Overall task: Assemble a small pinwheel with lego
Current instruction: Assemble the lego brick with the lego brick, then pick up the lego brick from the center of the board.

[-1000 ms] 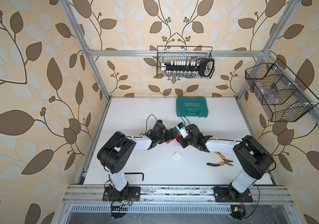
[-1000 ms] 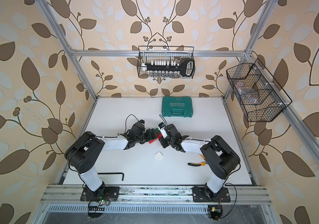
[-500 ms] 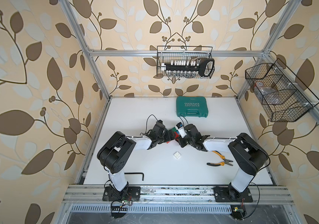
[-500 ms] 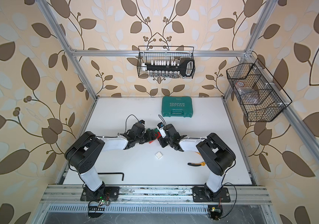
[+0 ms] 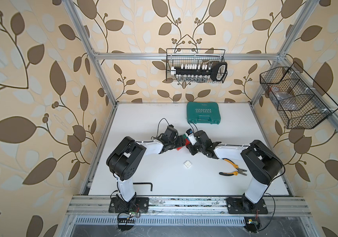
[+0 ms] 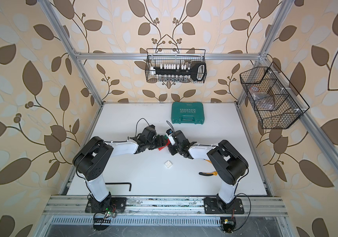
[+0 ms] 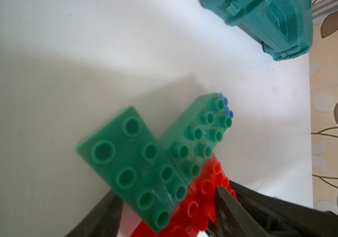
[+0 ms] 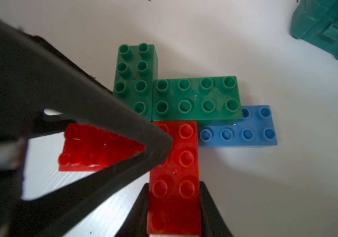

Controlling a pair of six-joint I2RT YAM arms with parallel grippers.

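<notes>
2 tools meet at the half-built pinwheel (image 8: 176,115) near the middle of the white surface (image 5: 143,127). The right tool (image 8: 174,184) is clamped on a red 2x4 brick (image 8: 184,160), a jaw on each long flank, and so anchors the whole cluster. The left tool (image 7: 165,191) straddles the opposite side, with 1 of its fingers (image 8: 94,98) tipped onto the studs where the second red brick (image 8: 94,147) meets the first; its jaws stand partly apart, and whether they pinch anything cannot be told.

Around them, 2 green 2x4 bricks (image 8: 194,98) sit at right angles; the crosswise one overlaps a blue 2x4 brick (image 8: 246,133); no second blue brick shows plainly.

The step in hand looks like squaring and seating these arms. To do it well, keep the right clamp firm and level; bring the left jaws in flat against brick sides, not onto studs; press straight down so no arm twists off its neighbour; let go only once the cluster lies flat.

The white 2x2 brick (image 5: 188,164) lies alone, studs up, well apart from the cluster on the side toward the robot's bases; it probably goes on last as the centre, so that spot should stay uncovered.

Farther out lie the pliers (image 5: 233,170), a hex key (image 5: 143,184) and the teal tool case (image 5: 203,112); none of them is in the way.
</notes>
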